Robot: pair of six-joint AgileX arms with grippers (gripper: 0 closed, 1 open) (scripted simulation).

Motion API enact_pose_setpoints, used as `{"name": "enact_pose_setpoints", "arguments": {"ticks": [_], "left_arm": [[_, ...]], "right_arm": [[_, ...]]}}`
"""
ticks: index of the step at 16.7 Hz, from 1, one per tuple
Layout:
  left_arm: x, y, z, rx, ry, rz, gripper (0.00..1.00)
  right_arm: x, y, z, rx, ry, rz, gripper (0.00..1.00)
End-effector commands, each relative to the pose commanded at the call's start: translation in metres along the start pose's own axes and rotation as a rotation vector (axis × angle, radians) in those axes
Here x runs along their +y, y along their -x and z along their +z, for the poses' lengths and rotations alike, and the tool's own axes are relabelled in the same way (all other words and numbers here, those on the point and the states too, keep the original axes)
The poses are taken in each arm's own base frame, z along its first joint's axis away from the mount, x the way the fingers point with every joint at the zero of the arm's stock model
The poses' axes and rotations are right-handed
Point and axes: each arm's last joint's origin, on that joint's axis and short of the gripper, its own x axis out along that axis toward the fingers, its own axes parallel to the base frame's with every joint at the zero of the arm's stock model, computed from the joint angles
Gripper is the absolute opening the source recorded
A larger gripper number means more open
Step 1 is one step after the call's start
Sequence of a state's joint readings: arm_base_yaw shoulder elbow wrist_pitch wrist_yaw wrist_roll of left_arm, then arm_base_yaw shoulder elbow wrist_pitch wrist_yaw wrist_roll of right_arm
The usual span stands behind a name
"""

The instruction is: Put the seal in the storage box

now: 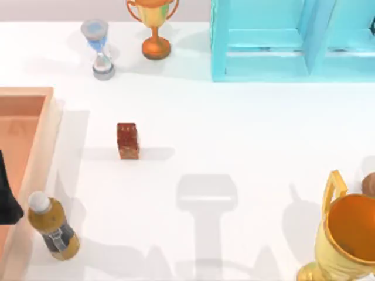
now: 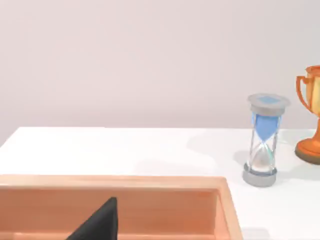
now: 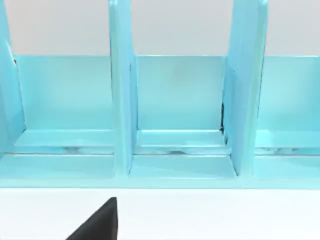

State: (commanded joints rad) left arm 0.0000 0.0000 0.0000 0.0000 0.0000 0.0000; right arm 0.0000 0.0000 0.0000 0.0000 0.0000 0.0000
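The seal, a small reddish-brown mottled block, stands upright on the white table, left of centre. The storage box, a shallow tray with pale wooden walls and an orange-brown inside, lies at the table's left edge. In the left wrist view its far wall runs across the foreground. My left gripper shows as a dark shape over the box, well to the left of the seal and apart from it. A dark part of my right gripper hangs in front of the blue cabinet, far from the seal.
An amber bottle with a white cap stands beside the box's near right wall. An hourglass and an orange trophy stand at the back. The light blue shelf cabinet fills the back right. A gold trophy stands front right.
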Motion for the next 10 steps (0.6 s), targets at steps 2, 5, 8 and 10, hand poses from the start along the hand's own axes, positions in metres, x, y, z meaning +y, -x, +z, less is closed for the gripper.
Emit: {"name": "enact_pose_setpoints", "arguments": {"ticks": [2,5,8,10], "left_arm": [[0.000,0.000,0.000,0.000,0.000,0.000,1.00],[-0.001,-0.001,0.010,0.043,0.011,-0.011,1.00],[-0.004,-0.006,0.033,0.148,0.034,-0.036,1.00],[-0.007,-0.014,0.054,0.248,0.054,-0.056,1.00]], "right_arm": [[0.000,0.000,0.000,0.000,0.000,0.000,1.00],[0.000,0.000,0.000,0.000,0.000,0.000,1.00],[0.000,0.000,0.000,0.000,0.000,0.000,1.00],[0.000,0.000,0.000,0.000,0.000,0.000,1.00]]}}
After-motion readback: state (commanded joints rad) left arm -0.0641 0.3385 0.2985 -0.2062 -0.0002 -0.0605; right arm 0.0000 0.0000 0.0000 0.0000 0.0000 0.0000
